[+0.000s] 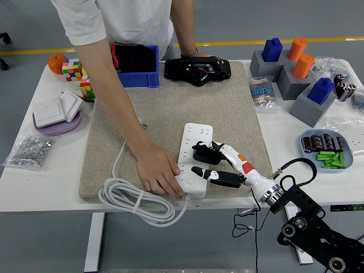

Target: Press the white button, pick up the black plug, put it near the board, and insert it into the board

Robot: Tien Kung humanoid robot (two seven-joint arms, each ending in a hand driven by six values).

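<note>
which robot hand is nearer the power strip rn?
Right. The right hand holds the black plug directly over the power strip. The left hand is out of view. A person's hand steadies the strip's near end.

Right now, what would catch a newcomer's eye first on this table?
The right robot hand, white with black fingertips, holds a black plug over the white power strip on the beige mat. A person's hand presses down on the strip's near end, beside the coiled white cable. Bright colour sits at the far corners: stacked cubes left, blue and orange blocks right.
</note>
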